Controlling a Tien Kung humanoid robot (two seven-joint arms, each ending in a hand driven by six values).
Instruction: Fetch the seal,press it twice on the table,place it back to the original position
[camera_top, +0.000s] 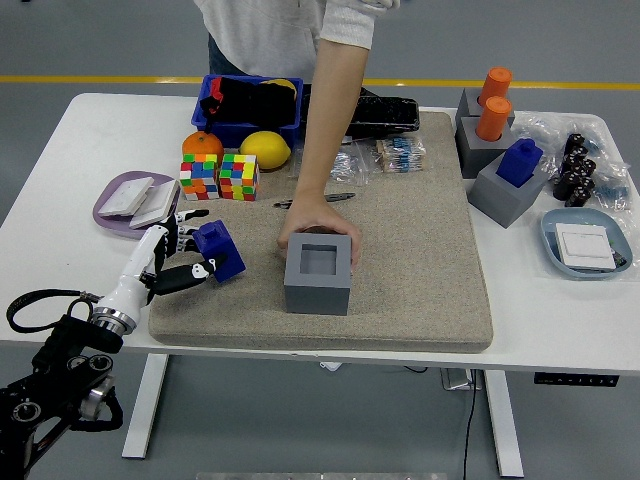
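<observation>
**Blue seal in the left hand, grey holder to its right**

The blue seal (220, 251) is a small blocky stamp with a narrower top; it sits tilted in the grasp of the left hand (172, 258), fingers curled around its left side, at the mat's left edge; the grey holder block (319, 274), a cube with an empty square recess on top, stands upright on the mat, near the hand and to its right, apart from the seal.
</observation>
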